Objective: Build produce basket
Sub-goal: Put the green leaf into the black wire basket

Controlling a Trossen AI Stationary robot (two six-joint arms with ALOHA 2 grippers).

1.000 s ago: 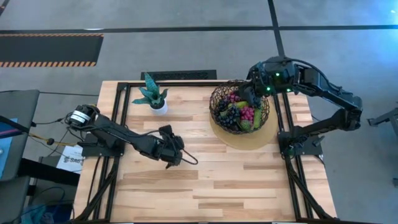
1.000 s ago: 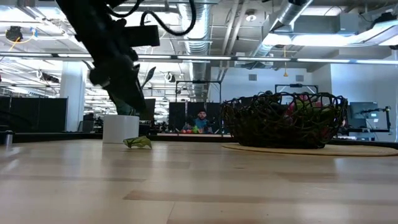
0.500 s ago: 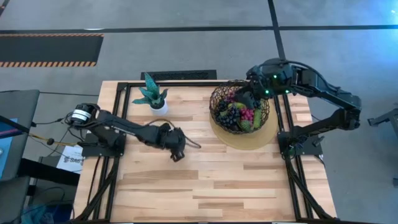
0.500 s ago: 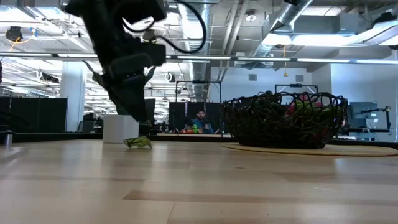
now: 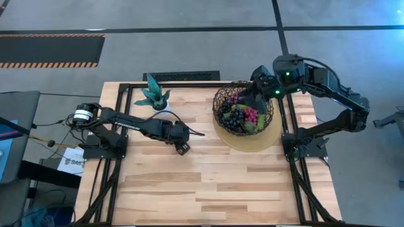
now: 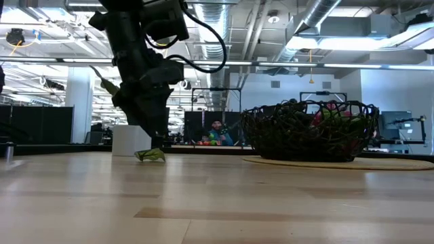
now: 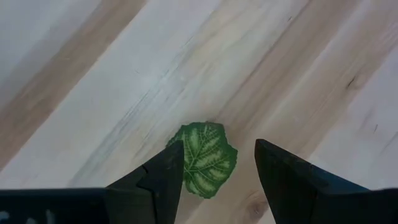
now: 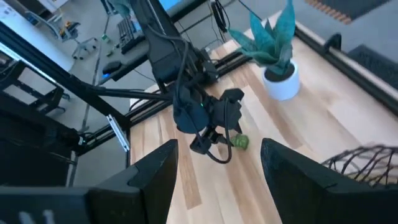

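Note:
A small green leaf (image 7: 202, 158) lies flat on the wood, also seen in the low view (image 6: 150, 155) and the right wrist view (image 8: 240, 142). My left gripper (image 7: 214, 177) hangs open right above it, pointing down, one finger on each side (image 5: 183, 148) (image 6: 157, 141). The dark wire basket (image 5: 243, 108) (image 6: 308, 131) sits on a tan disc (image 5: 255, 142) and holds the produce: grape bunches (image 5: 242, 115) in purple, magenta and black, plus green pieces. My right gripper (image 8: 214, 180) is open over the basket's far right rim (image 5: 254, 96).
A small potted green plant (image 5: 154, 96) (image 6: 131, 140) (image 8: 273, 43) stands near the far edge, left of the basket. Bare wood stretches across the table's near half. A black frame rail (image 5: 189, 83) runs along the far edge. A person sits in the room behind.
My left gripper has come down a little, ending over the leaf, and has turned about as it went. My right arm has drawn back slightly toward the table's right. The leaf and basket have stayed put.

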